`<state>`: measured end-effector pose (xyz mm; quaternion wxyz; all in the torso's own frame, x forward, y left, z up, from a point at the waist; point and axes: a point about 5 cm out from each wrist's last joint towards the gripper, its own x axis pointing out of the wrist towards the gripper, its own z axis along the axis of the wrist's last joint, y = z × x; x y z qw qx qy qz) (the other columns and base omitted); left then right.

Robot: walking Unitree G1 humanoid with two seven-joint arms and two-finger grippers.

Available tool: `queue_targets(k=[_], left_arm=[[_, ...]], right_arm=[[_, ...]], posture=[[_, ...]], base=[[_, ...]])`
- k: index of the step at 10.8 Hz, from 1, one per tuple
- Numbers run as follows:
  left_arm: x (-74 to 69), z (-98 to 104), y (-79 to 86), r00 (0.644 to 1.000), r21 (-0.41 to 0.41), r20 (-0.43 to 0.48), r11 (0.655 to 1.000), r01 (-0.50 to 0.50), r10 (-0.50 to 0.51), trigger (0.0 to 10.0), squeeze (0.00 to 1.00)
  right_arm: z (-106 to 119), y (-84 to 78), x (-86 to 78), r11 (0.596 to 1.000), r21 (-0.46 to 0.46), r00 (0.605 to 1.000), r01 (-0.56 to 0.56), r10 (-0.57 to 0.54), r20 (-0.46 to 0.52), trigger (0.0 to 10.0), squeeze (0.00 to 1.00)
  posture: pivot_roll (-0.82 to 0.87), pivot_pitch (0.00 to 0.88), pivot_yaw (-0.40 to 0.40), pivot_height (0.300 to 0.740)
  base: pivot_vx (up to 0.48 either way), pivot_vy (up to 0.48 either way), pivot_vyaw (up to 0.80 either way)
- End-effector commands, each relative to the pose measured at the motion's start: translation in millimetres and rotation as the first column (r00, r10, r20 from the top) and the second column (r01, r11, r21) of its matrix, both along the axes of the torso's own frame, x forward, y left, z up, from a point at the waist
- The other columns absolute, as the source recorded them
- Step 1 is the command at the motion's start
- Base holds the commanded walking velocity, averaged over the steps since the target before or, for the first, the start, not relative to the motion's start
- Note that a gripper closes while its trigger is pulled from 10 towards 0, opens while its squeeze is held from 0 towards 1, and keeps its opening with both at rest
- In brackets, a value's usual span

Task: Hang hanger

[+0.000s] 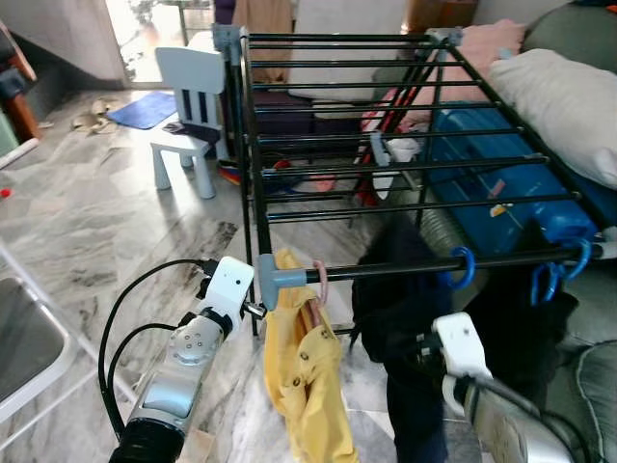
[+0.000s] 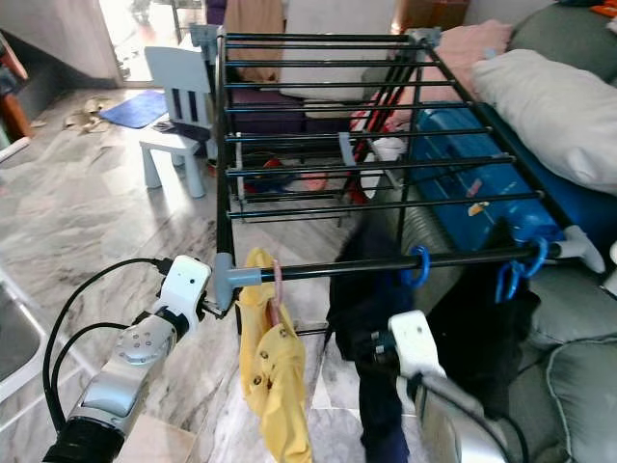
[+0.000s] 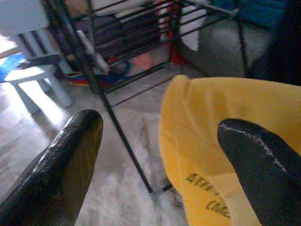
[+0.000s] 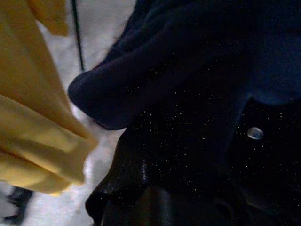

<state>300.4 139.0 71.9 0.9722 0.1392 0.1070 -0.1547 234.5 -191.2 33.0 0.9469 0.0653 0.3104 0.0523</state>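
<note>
We have our left gripper [image 3: 155, 141] raised in the lower left of the head view, level with the near rail of the black drying rack [image 1: 405, 125], and its two black fingers [image 3: 61, 160] stand wide apart with nothing between them. Just beside them hangs the yellow shirt [image 1: 304, 376], whose pink hanger [image 1: 319, 280] is hooked over that front rail near the grey corner joint [image 1: 275, 278]; we judge this garment already hung, which would explain why the left fingers are spread and free of it. Our right gripper [image 1: 424, 349] sits in the lower centre-right, pressed into the dark navy garment [image 1: 405, 289] that droops from the same rail on a blue hanger hook [image 1: 464, 262]. Whether its fingers are closed on the cloth we cannot tell. More blue hooks [image 1: 554, 275] hang further right along the rail. The left wrist view adds printed lettering on the yellow cloth and the rack leg on the marble floor [image 1: 87, 212]; the right wrist view shows a small metal snap [image 4: 255, 133] on the dark fabric. A white child's chair [image 1: 188, 106] stands in the upper left.
</note>
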Motion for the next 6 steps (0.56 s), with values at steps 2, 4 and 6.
queue_targets(k=[2,4,6], left_arm=[[1.0,3.9,4.4,0.999,0.015,0.034,1.000,-0.003,0.003,10.0,0.00],[-2.2,17.3,-5.3,0.994,-0.031,0.106,0.999,0.042,-0.038,10.0,0.00],[-7.5,19.3,-13.0,0.990,-0.064,0.096,0.992,0.110,-0.104,10.0,0.00]], right_arm=[[14.4,1.5,-1.9,0.997,-0.075,0.996,0.004,0.003,0.090,10.0,1.00],[26.2,0.8,-17.4,0.985,-0.140,0.977,0.103,-0.074,0.198,10.0,1.00],[30.2,-2.5,-27.5,0.978,-0.138,0.969,0.157,-0.126,0.212,10.0,1.00]], posture=[[0.00,0.000,-0.066,0.740],[-0.01,0.000,-0.058,0.740],[-0.02,0.000,-0.055,0.740]], base=[[0.000,0.000,0.00],[0.000,0.000,0.00],[0.000,0.000,0.00]])
